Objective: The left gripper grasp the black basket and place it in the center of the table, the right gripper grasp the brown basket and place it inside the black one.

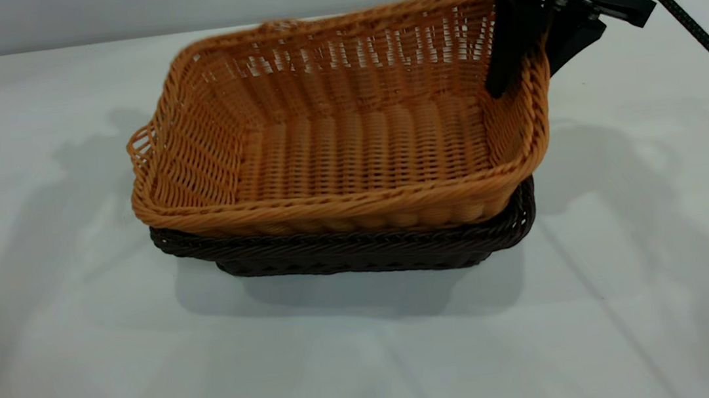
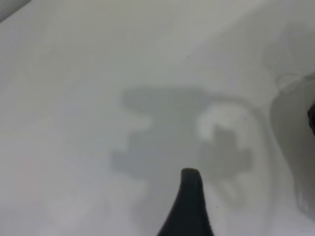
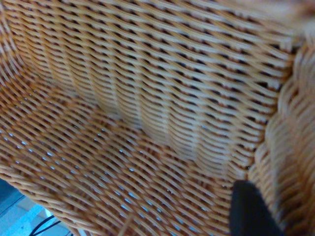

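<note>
Right end effector [image 1: 527, 59] pinches the light, stiff brown basket [image 1: 348, 140] by its braided rim at 2 o'clock, nesting it into the black basket [image 1: 360, 254].

Table [image 1: 81, 359]: large, flat, plain white-grey top with soft shadows. Directly on it: one black basket [image 1: 360, 254], dark woven wicker, resting flat, below and to the left of the right gripper [image 1: 527, 52].

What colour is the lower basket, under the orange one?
Very dark brown-black wicker; the black basket shows best in the exterior view.
</note>
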